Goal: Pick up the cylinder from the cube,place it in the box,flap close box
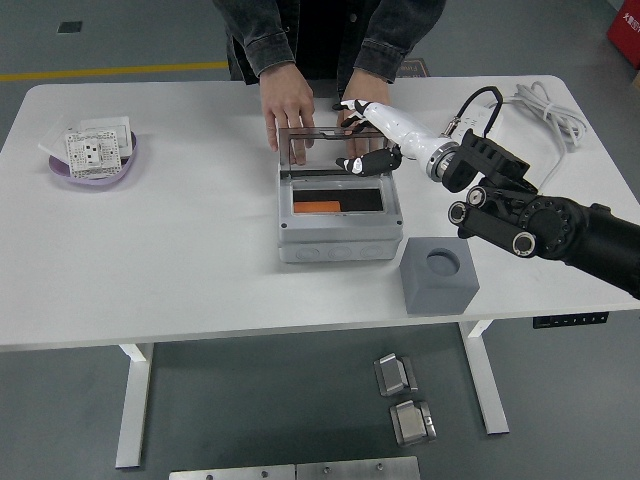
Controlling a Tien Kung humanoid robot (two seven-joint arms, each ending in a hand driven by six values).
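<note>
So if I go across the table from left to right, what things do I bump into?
Purple dish with white sockets → grey box with an orange cylinder inside → grey cube → white cable.

Orange cylinder (318, 207) lies inside grey box (340, 240), flap (322, 147) raised; grey cube (438, 274) just beside

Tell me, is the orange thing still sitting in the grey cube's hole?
No, the grey cube's hole is empty, and the orange cylinder lies inside the box.

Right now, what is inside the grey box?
Through the grey box's opening, an orange cylinder lies at the left; the rest of the inside is dark, and the raised flap hides nothing there.
</note>
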